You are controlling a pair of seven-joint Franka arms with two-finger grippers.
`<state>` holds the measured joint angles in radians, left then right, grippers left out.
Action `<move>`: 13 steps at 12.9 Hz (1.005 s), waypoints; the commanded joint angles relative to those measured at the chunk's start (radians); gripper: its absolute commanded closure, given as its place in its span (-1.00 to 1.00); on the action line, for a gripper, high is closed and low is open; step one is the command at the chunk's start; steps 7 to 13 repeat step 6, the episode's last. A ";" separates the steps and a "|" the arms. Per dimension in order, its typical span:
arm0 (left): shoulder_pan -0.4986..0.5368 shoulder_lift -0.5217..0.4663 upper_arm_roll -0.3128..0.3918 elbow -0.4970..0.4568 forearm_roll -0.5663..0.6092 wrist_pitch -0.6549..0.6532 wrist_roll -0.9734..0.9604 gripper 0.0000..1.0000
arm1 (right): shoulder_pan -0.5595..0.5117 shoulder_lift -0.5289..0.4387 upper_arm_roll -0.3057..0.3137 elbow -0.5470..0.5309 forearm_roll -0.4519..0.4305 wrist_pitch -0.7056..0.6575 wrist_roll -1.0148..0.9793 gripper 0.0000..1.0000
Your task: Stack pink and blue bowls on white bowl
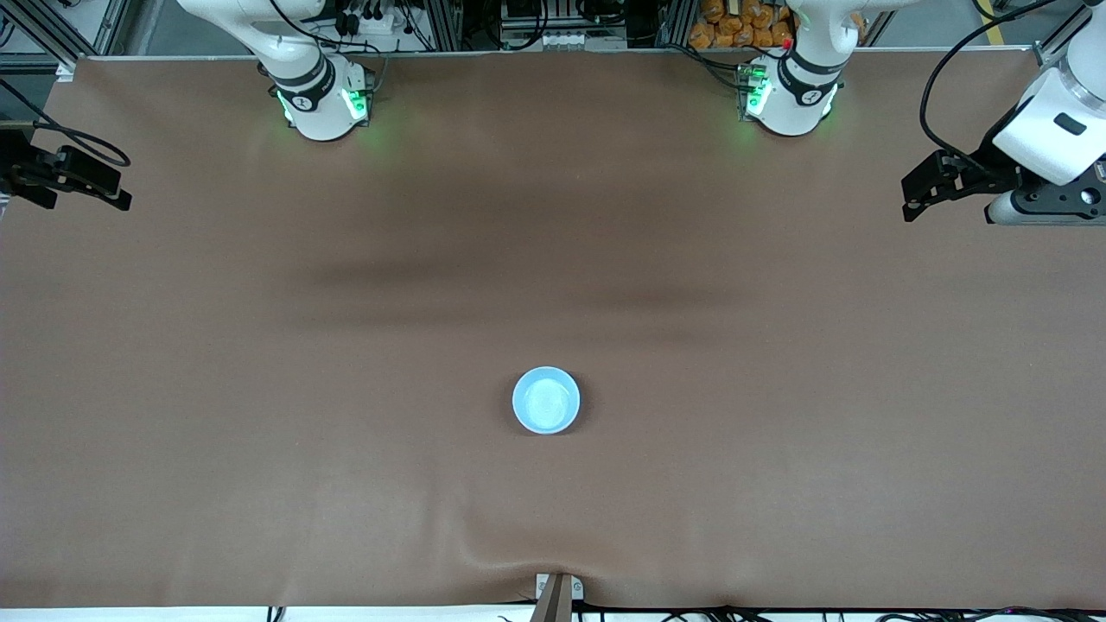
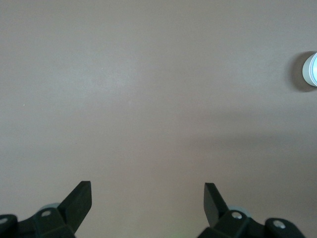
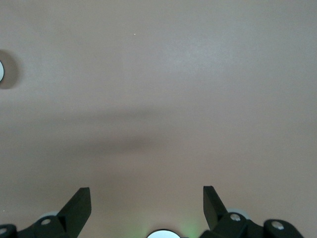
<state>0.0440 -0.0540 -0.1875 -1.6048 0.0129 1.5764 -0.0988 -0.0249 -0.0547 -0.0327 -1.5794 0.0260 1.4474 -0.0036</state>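
Note:
A light sky-blue bowl (image 1: 546,400) stands upright on the brown table, midway between the arms' ends and near the front camera. I cannot tell whether anything lies under it. The pink bowl and the white bowl are not in view. A sliver of the bowl's rim shows at the edge of the left wrist view (image 2: 311,69) and of the right wrist view (image 3: 1,71). My left gripper (image 1: 909,199) hangs open and empty over the left arm's end of the table (image 2: 147,196). My right gripper (image 1: 121,192) hangs open and empty over the right arm's end (image 3: 147,198).
The brown cloth-covered table (image 1: 346,345) carries only the bowl. The two arm bases (image 1: 324,104) (image 1: 791,99) stand at the table's edge farthest from the front camera. A small bracket (image 1: 557,592) sits at the edge nearest that camera.

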 commanded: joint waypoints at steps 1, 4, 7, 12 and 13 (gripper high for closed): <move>0.000 0.016 -0.004 0.029 0.015 -0.024 0.008 -1.00 | -0.010 0.007 0.010 0.019 -0.015 -0.027 0.016 -1.00; -0.001 0.019 -0.004 0.029 0.016 -0.024 0.008 -1.00 | -0.010 0.010 0.010 0.019 -0.015 -0.027 0.016 -1.00; -0.001 0.019 -0.004 0.029 0.016 -0.024 0.007 -1.00 | -0.009 0.012 0.010 0.018 -0.012 -0.025 0.016 -1.00; -0.001 0.019 -0.004 0.029 0.016 -0.024 0.007 -1.00 | -0.009 0.012 0.010 0.018 -0.012 -0.025 0.016 -1.00; -0.001 0.019 -0.004 0.029 0.016 -0.024 0.007 -1.00 | -0.009 0.012 0.010 0.018 -0.012 -0.025 0.016 -1.00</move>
